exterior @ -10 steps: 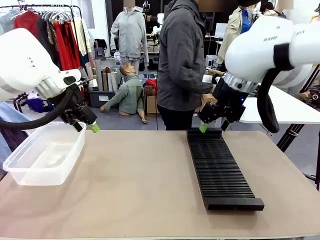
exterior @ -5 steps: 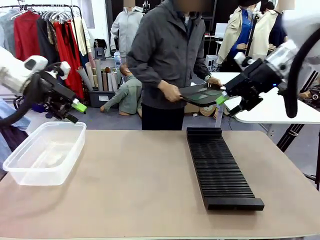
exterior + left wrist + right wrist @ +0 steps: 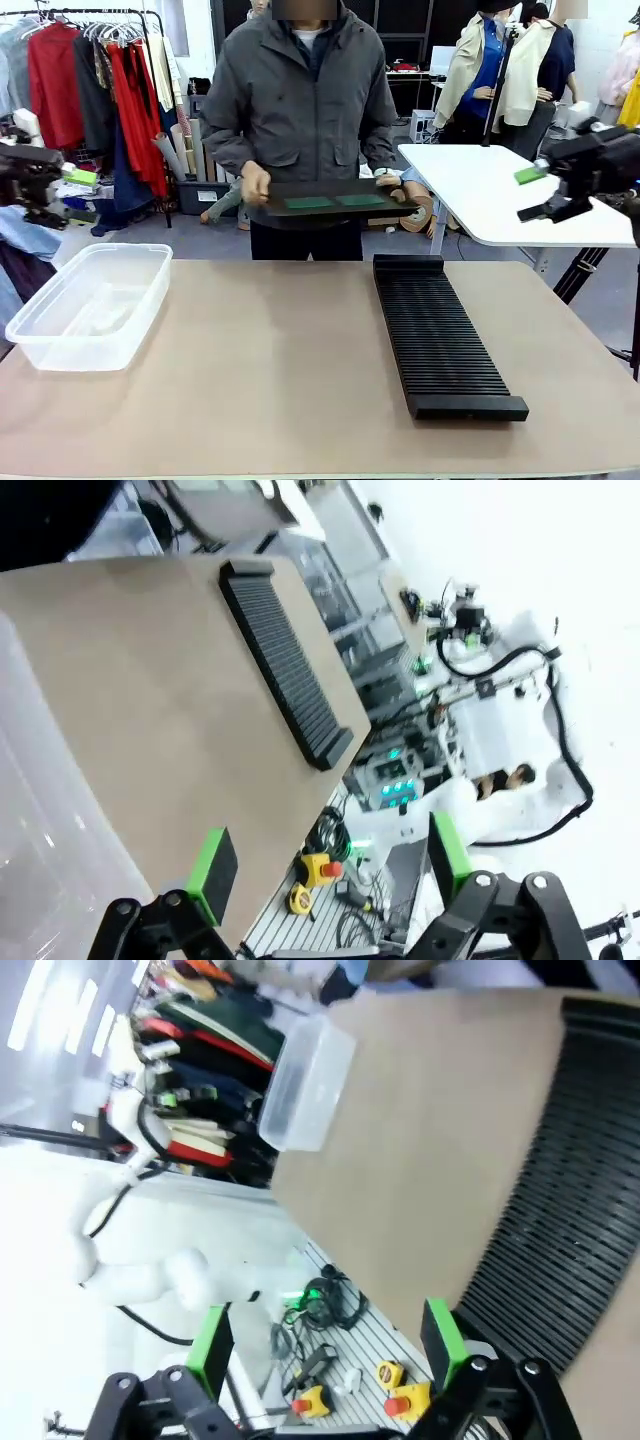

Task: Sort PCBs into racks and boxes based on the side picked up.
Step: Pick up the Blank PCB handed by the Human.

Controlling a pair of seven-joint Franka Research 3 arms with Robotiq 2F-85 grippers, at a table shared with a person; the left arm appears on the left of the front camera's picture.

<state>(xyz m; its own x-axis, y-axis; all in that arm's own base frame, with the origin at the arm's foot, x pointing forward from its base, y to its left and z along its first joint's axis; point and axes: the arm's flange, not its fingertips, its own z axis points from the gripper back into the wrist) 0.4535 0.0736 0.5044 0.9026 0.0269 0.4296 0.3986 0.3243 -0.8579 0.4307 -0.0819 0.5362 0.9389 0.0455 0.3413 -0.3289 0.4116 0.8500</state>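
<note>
Two green PCBs (image 3: 332, 201) lie flat on a smooth black tray (image 3: 395, 205) that a person holds in both hands above the table's far edge. The long black ribbed rack (image 3: 440, 335) lies right of centre, also seen as the rack (image 3: 285, 665) and the rack (image 3: 570, 1190). The clear plastic box (image 3: 90, 305) stands at the left with nothing in it; the box (image 3: 305, 1085) shows far off, and its wall (image 3: 30, 810) is near. My left gripper (image 3: 72, 190) hangs open at the far left, above and behind the box. My right gripper (image 3: 530, 195) hangs open at the far right. Both grippers (image 3: 330, 865) (image 3: 325, 1340) hold nothing.
The person stands at the middle of the far side. A white side table (image 3: 500, 200) is behind the right gripper. A clothes rail (image 3: 90, 80) stands at the back left. The brown tabletop (image 3: 270, 370) between box and rack is bare.
Both arms have swung up and outward to the picture's edges, away from the box and rack. The person has turned to face the table and brought the tray with PCBs forward.
</note>
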